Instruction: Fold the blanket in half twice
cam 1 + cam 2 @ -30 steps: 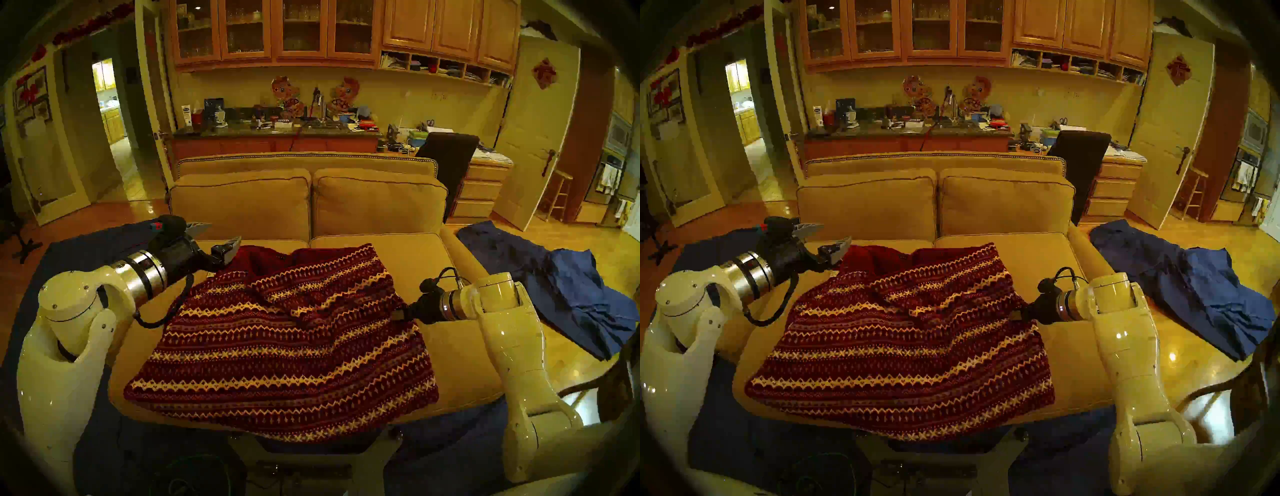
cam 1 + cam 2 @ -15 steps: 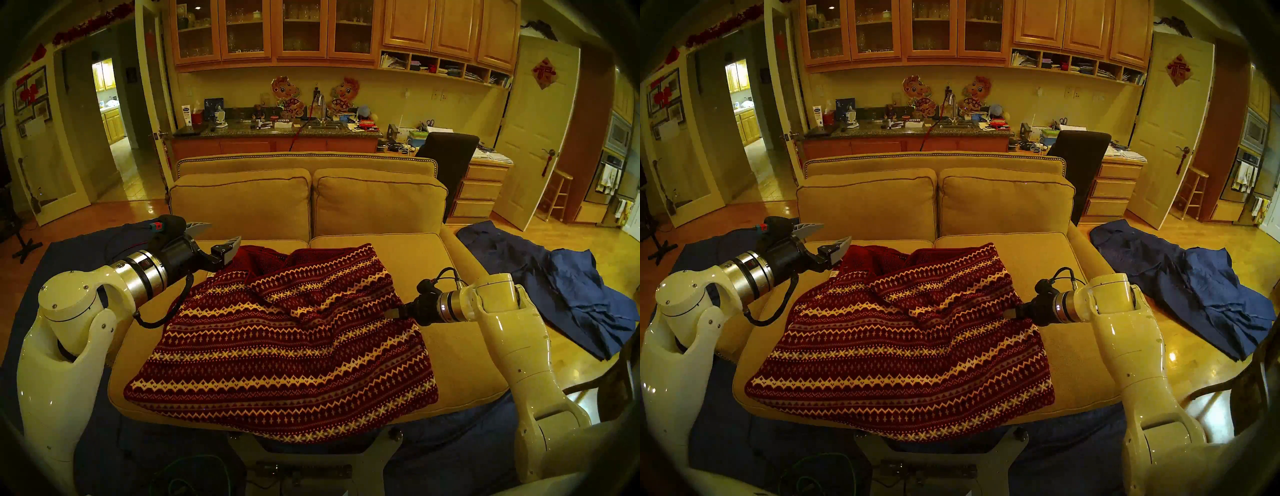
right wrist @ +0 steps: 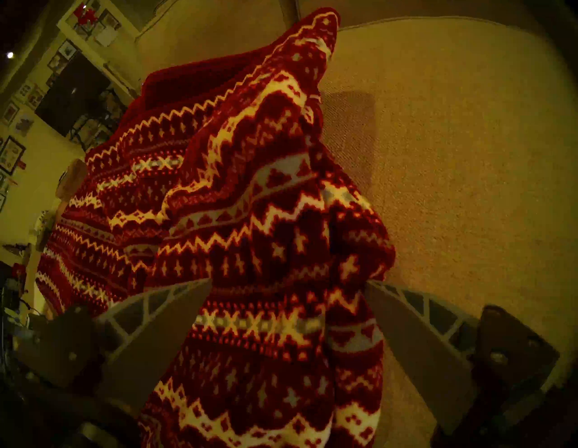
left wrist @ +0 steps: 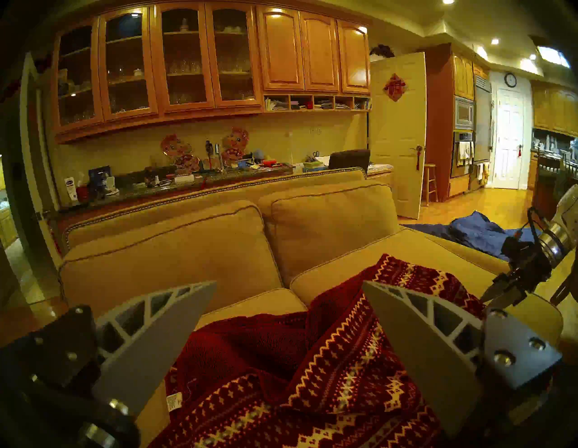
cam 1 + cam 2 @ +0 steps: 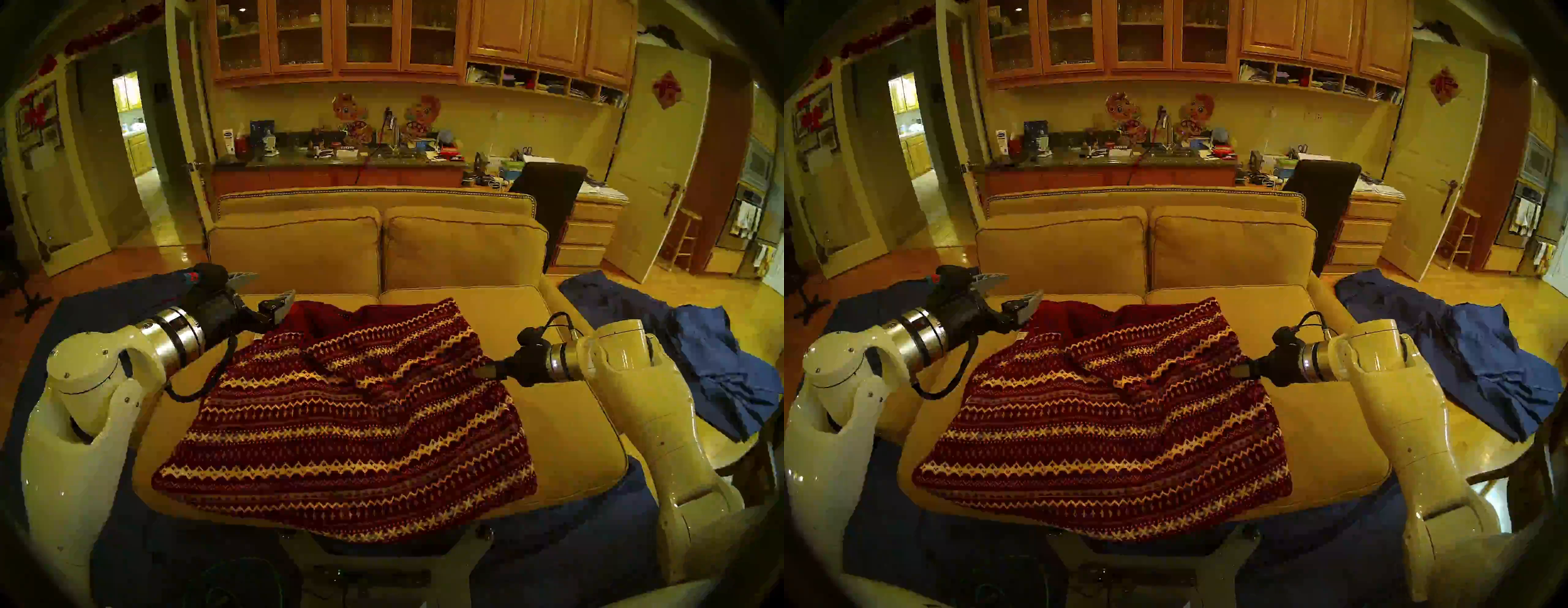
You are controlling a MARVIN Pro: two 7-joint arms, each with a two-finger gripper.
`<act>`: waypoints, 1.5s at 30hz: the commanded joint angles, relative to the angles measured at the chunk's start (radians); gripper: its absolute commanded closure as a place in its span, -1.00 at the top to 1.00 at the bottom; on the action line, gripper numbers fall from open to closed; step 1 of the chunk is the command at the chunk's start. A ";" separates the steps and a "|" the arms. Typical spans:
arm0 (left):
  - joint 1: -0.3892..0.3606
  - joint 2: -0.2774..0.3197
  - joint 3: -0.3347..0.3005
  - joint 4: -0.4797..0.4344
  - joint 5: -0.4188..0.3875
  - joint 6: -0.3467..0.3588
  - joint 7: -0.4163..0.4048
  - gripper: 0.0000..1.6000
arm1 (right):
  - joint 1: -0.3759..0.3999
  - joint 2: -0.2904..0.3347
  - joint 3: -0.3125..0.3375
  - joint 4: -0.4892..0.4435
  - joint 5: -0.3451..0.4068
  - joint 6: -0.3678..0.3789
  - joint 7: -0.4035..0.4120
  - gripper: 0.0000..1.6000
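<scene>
Both grippers wide apart: left gripper [image 5: 266, 292] empty, right gripper [image 3: 287, 300] (fingers astride) around the blanket [image 5: 348, 424].

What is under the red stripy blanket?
The blanket lies on the tan sofa seat, and its front edge hangs over the seat's edge. Whether anything else hides beneath it cannot be seen.

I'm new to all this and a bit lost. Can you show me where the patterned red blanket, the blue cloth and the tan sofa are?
Dark red patterned fleece blanket [image 5: 339, 433], head left view, middle of its top.
Wrinkled blue cloth [image 5: 712, 365], head left view, crumpled middle.
Tan fabric sofa [image 5: 462, 250], head left view, right back cushion.
</scene>
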 commanded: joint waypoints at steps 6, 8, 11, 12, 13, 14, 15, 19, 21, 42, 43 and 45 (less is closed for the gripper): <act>-0.008 0.001 -0.002 -0.005 -0.001 -0.007 -0.001 1.00 | 0.087 0.088 -0.096 0.078 0.048 -0.024 0.110 1.00; -0.008 0.001 -0.002 -0.005 -0.001 -0.007 -0.001 1.00 | 0.095 0.094 -0.111 0.091 0.063 -0.033 0.098 1.00; -0.008 0.001 -0.002 -0.005 -0.001 -0.007 -0.001 1.00 | 0.112 0.096 -0.127 0.121 0.060 -0.047 0.109 1.00; -0.008 0.001 -0.002 -0.005 -0.001 -0.007 -0.001 1.00 | 0.115 0.098 -0.131 0.125 0.061 -0.049 0.109 1.00; -0.008 0.001 -0.002 -0.005 -0.001 -0.007 -0.001 1.00 | 0.119 0.100 -0.137 0.131 0.063 -0.052 0.111 1.00; -0.008 0.001 -0.002 -0.005 -0.001 -0.007 -0.001 1.00 | 0.123 0.101 -0.142 0.136 0.065 -0.056 0.113 1.00; -0.008 0.001 -0.002 -0.005 -0.001 -0.007 -0.001 1.00 | 0.127 0.102 -0.151 0.146 0.066 -0.059 0.117 1.00; -0.008 0.001 -0.002 -0.005 -0.001 -0.008 -0.001 1.00 | 0.133 0.101 -0.185 0.182 0.064 -0.084 0.126 1.00; -0.008 0.001 -0.002 -0.005 -0.001 -0.008 -0.001 1.00 | 0.132 0.100 -0.201 0.199 0.063 -0.104 0.128 1.00; -0.008 0.001 -0.002 -0.005 -0.002 -0.007 0.000 1.00 | -0.034 0.079 -0.197 0.008 0.156 -0.058 0.089 1.00; -0.008 0.001 -0.002 -0.005 -0.002 -0.007 0.000 1.00 | -0.042 0.075 -0.200 0.000 0.155 -0.062 0.081 1.00; -0.008 0.002 -0.002 -0.005 -0.002 -0.007 0.000 1.00 | -0.065 0.070 -0.193 -0.030 0.156 -0.071 0.055 1.00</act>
